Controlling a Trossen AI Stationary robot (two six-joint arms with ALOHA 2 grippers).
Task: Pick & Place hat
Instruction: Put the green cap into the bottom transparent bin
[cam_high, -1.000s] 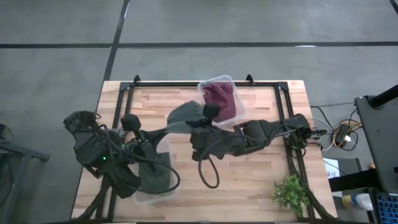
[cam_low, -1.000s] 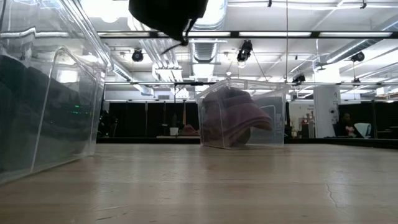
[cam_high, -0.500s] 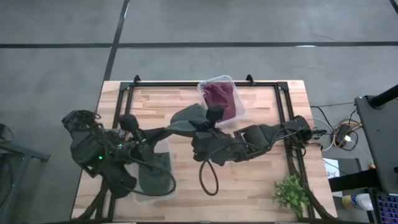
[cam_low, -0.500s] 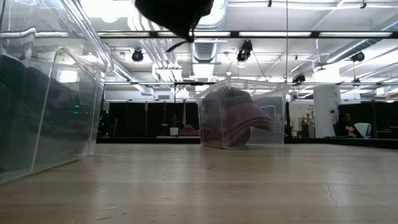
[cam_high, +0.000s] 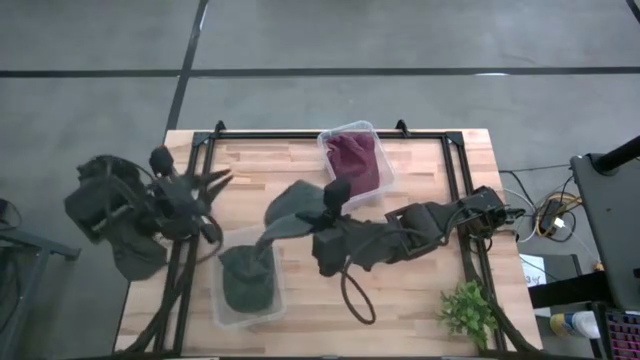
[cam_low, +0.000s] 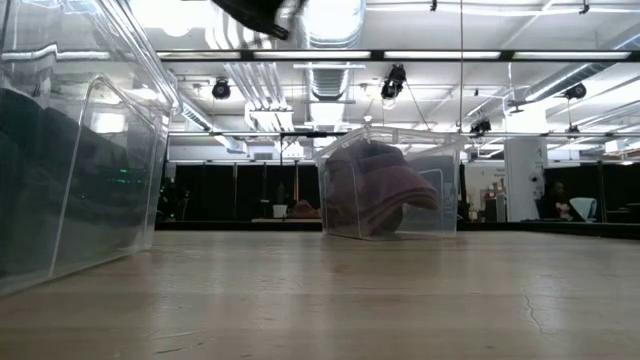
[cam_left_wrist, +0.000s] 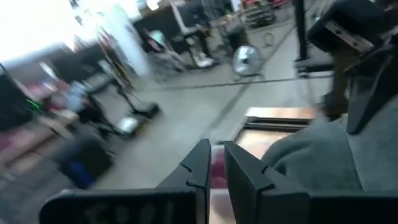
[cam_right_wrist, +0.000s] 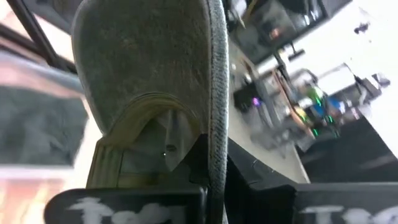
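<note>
A grey hat (cam_high: 296, 203) hangs in the air over the middle of the table, with my right gripper (cam_high: 312, 213) shut on it; the right wrist view shows it close up (cam_right_wrist: 149, 68). Only its lowest part (cam_low: 255, 8) shows in the low view. My left gripper (cam_high: 216, 181) stands at the table's left edge, apart from the hat, its fingers (cam_left_wrist: 214, 162) a little open with nothing between them. A clear bin (cam_high: 222, 300) at the near left holds a dark grey hat (cam_high: 246, 282). My right gripper pinches the hat's edge (cam_right_wrist: 217, 140) between its two fingers. The fingers come nearly level from the table's right side. The hat stands out ahead of the fingers, lifted clear of the table, with one flap (cam_high: 266, 236) drooping toward the near-left bin.
A second clear bin (cam_high: 372, 128) at the far centre holds a maroon hat (cam_high: 353, 160). A small green plant (cam_high: 468, 310) stands at the near right corner. A black frame (cam_high: 455, 160) runs around the table top. Bare wood lies in the near middle.
My left gripper has let go of the grey hat and drawn back toward the table's left edge, rolling as it went. My right gripper has kept the hat, which has shifted slightly toward the near edge and risen almost out of the low view.
</note>
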